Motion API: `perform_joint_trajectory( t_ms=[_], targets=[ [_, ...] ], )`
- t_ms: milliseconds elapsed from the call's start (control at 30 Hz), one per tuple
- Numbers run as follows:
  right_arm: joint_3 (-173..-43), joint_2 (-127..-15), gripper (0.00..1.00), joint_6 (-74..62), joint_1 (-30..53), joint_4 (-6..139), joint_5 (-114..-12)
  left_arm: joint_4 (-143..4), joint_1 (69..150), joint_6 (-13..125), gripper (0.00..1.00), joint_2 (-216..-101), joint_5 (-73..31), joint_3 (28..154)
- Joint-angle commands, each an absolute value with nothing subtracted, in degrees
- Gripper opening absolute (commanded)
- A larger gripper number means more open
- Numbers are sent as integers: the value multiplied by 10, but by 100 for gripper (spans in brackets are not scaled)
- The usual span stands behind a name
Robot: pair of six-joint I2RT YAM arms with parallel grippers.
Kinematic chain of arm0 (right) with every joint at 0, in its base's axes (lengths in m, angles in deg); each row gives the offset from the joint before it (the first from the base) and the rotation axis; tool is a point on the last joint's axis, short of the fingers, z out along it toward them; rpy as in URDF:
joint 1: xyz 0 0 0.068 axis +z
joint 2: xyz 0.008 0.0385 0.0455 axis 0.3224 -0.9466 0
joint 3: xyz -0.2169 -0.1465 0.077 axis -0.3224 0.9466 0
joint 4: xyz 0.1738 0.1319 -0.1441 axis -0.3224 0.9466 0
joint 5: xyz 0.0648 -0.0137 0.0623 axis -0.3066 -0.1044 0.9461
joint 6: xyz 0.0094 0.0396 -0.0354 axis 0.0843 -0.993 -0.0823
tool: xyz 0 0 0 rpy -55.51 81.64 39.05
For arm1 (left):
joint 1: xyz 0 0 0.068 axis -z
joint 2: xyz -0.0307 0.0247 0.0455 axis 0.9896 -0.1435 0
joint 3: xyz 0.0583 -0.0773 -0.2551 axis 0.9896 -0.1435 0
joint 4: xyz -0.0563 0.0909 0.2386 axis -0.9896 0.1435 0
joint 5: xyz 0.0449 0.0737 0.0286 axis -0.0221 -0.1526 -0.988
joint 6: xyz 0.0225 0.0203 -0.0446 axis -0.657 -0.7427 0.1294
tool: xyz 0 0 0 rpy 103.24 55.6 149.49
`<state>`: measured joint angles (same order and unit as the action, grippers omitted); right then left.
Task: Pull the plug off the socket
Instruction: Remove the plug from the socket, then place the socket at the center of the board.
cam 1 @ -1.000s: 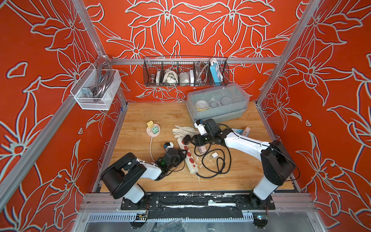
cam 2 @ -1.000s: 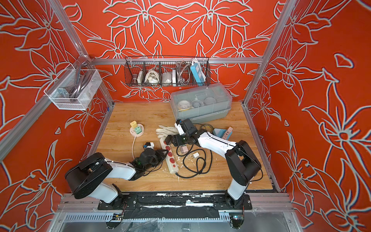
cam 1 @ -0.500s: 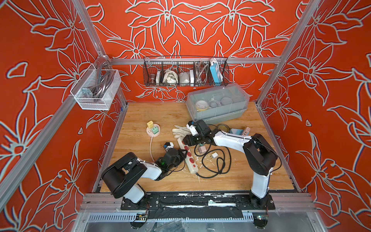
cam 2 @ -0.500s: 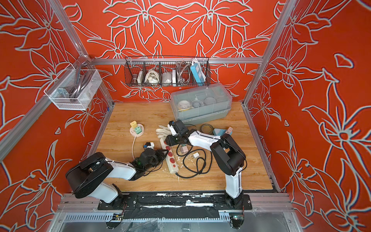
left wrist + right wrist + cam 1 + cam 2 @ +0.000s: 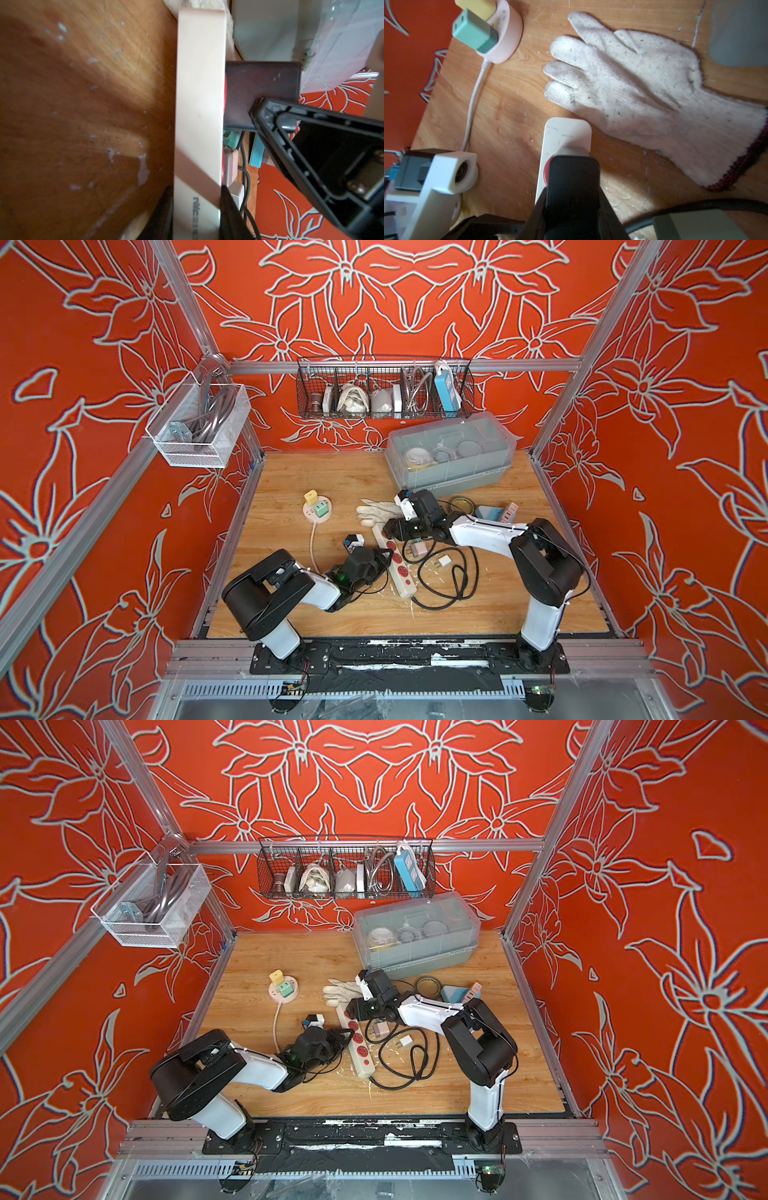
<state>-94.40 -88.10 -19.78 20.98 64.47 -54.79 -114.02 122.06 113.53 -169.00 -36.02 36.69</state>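
Note:
A white socket strip [image 5: 397, 564] with red outlets lies on the wooden table, seen in both top views. My left gripper [image 5: 197, 207] is shut on it, one dark finger on top and the other beneath. A black plug [image 5: 573, 180] sits in the outlet at the strip's far end [image 5: 566, 131]. My right gripper [image 5: 572, 199] is shut on this plug, its fingers pressed against both flanks. From the left wrist view the plug [image 5: 261, 87] stands out of the strip [image 5: 199, 104], with the right gripper's finger [image 5: 311, 145] on it. In a top view the right gripper [image 5: 392, 529] covers the plug.
A white glove [image 5: 376, 510] lies just beyond the strip. A round pink socket [image 5: 318, 508] with green and yellow adapters sits to the left. A black cable [image 5: 449, 580], loose adapters [image 5: 444, 561], a tape roll [image 5: 461, 504] and a grey box [image 5: 451, 456] lie to the right and behind.
My right arm has swung left to the strip's far end, and its gripper has gone from open to shut on the black plug. The left gripper has stayed put.

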Motion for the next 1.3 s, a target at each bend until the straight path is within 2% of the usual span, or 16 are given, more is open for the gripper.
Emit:
perform_joint_trajectory(
  t_ms=[0,433,533,633,833,1133,1267],
  targets=[
    [-935,-834,0,-237,190,512,-503,-838,1217,1125,0,-1765,-393,310],
    [-906,-797,0,-313,152,456,-460,-845,1217,1120,0,-1774,-398,310],
    [-933,-782,0,-258,165,556,-479,-843,1217,1118,0,-1775,-399,312],
    [-997,-774,0,-140,201,732,-574,-844,1217,1117,0,-1775,-399,313],
    [-1038,-796,0,-75,204,845,-614,-849,1217,1117,0,-1793,-398,320],
    [-954,-731,0,-145,186,725,-517,-866,1217,1114,0,-1799,-384,320],
    [-910,-661,0,-153,186,715,-526,-846,1217,1087,2,-1748,-367,331]
  ],
)
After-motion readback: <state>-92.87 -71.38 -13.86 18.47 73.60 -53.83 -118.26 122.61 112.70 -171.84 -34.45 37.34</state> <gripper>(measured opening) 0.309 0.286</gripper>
